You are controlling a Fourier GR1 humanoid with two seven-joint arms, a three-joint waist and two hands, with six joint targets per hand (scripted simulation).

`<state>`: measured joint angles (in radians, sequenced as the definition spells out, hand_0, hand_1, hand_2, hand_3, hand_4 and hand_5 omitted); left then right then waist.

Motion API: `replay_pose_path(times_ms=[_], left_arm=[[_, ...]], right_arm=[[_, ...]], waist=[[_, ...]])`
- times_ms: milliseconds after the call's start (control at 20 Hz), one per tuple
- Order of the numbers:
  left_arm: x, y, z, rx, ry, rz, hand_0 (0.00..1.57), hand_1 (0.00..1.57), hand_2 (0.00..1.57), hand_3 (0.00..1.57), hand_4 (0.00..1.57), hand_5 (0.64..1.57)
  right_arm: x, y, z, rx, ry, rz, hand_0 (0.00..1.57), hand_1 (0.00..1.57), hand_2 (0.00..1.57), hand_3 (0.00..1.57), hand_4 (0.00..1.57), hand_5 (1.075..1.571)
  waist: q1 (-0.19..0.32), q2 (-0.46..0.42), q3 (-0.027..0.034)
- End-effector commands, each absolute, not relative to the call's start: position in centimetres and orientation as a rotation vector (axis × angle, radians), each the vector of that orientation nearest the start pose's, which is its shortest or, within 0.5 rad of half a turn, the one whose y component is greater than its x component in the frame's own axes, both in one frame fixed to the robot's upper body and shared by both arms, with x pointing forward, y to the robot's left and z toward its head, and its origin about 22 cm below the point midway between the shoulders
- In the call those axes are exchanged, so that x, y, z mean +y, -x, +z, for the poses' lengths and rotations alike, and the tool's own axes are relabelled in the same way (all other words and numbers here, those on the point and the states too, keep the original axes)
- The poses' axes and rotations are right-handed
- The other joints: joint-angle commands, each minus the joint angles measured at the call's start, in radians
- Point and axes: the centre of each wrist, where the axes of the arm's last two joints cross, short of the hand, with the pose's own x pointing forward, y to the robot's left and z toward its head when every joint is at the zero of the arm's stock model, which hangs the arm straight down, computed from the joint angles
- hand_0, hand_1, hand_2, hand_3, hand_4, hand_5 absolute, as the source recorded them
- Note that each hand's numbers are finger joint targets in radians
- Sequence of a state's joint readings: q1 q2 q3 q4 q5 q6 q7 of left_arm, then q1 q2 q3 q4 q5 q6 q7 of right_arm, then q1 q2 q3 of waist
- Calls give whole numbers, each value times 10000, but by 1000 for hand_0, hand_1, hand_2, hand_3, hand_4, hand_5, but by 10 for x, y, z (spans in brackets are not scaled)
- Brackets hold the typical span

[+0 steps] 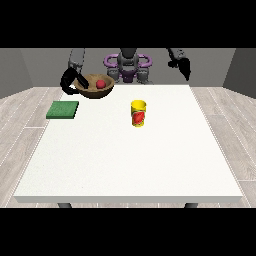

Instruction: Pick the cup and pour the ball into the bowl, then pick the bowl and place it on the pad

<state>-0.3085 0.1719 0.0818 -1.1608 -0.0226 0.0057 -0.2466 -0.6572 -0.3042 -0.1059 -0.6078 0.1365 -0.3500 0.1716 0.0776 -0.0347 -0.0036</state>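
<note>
Your hand at the view's left (68, 81) curls round the bowl (95, 86) (ball (100, 84) inside), lifted near the table's (150, 165) far-left corner; the pad (63, 110) lies below, toward the left edge.

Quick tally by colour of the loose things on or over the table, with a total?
Brown: 1, the bowl, held up by the hand at the view's left
Red: 1, the ball inside the bowl
Yellow: 1, the cup, upright on the table
Green: 1, the pad, flat near the table's left edge
Total: 4
</note>
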Motion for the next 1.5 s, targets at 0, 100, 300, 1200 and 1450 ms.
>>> replay_pose_path(times_ms=[0,100,300,1200,1450], left_arm=[[272,-313,-2,-16641,-1285,-1445,0,0,0,0,997,1410],[294,-300,-15,-17394,-1691,-1350,0,0,0,0,997,1414],[282,-310,2,-17348,-1719,-1255,0,0,0,0,1029,1430],[502,-280,97,-19799,-2352,701,0,0,0,0,1213,1565],[504,-281,107,-20416,-2621,460,0,0,0,0,1189,1558]], right_arm=[[-326,-383,15,-10439,5842,-44,1571,1571,1571,716,799,1569],[-369,-368,21,-11042,5706,-385,1571,1571,1571,750,787,1570],[-387,-366,37,-11265,6136,-204,1571,1571,1571,217,878,1570],[-442,-335,42,-13330,6694,-1406,1571,1571,1571,0,763,1567],[-473,-337,80,-13410,7500,-3196,1571,1571,1571,709,0,1560]], waist=[[-186,-382,36],[-413,313,36],[-157,466,38],[-65,2525,35],[162,3159,37]])
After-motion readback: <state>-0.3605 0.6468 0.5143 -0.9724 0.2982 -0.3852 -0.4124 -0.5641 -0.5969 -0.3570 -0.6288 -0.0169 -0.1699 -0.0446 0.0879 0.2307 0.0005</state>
